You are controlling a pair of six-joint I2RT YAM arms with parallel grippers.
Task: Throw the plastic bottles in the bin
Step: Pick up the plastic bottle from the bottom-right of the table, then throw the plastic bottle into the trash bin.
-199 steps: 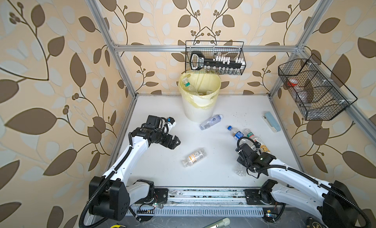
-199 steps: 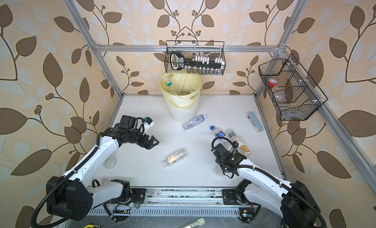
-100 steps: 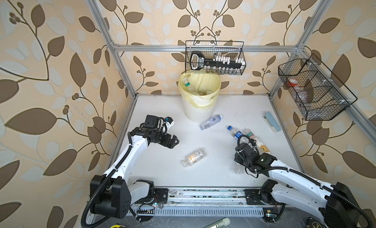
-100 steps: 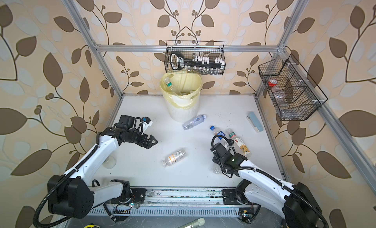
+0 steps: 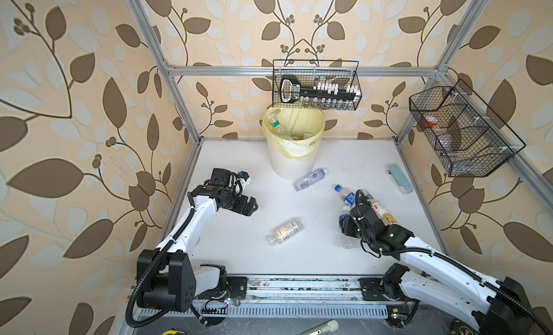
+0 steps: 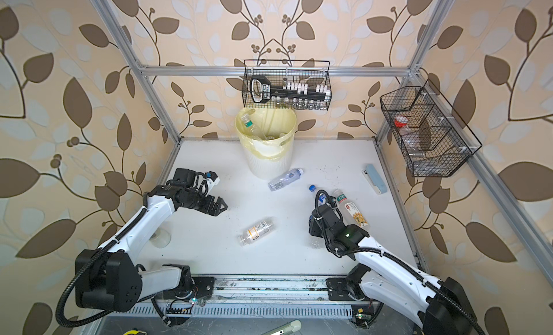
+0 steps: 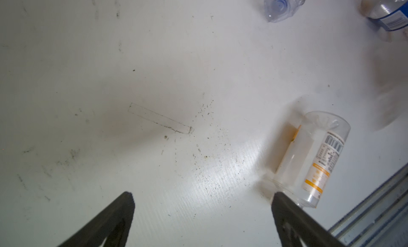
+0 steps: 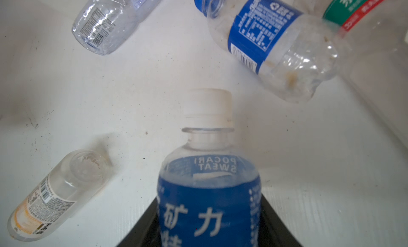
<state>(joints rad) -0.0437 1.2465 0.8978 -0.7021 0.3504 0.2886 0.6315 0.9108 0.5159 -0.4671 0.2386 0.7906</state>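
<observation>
- Change, right side: I see the right gripper point(image 5: 346, 226) a little nearer the table's middle than a second ago. Its jaws have narrowed and now press both sides of the Pocari Sweat bottle point(image 8: 209, 186), whose white cap points away from the wrist.
- Change, left side: the left gripper point(image 5: 252, 208) hangs almost where it was. Its jaws are spread fully with nothing between them, above bare table point(image 5: 239, 252).
- Unchanged: I find four loose plastic bottles lying as before.
  - The orange-label bottle point(image 5: 285, 231) lies mid-table.
  - The crumpled clear bottle point(image 5: 309, 179) lies just beside the bin point(image 5: 294, 166).
  - The blue-capped bottle point(image 5: 344, 194) and the sunflower-label bottle point(image 5: 379, 210) lie side by side, close behind the right wrist.
- Edges and room:
  - The widest bare stretch lies between the two arms, broken only by the orange-label bottle.
  - The right arm works near the table's right edge, hemmed by the two bottles there.
  - A pale blue block point(image 5: 399, 179) lies near that edge, well apart from the gripper.
- Containers:
  - The bin stands at the back edge with its yellow liner folded over the rim. I make out a green-banded bottle point(image 5: 276, 125) leaning inside, with other clear ones below.
  - Above it, the back wire basket point(image 5: 356, 79) holds white-capped vials and a black-handled item.
  - The side wire basket point(image 5: 460, 169) holds a red-topped item; I cannot tell the rest.
</observation>
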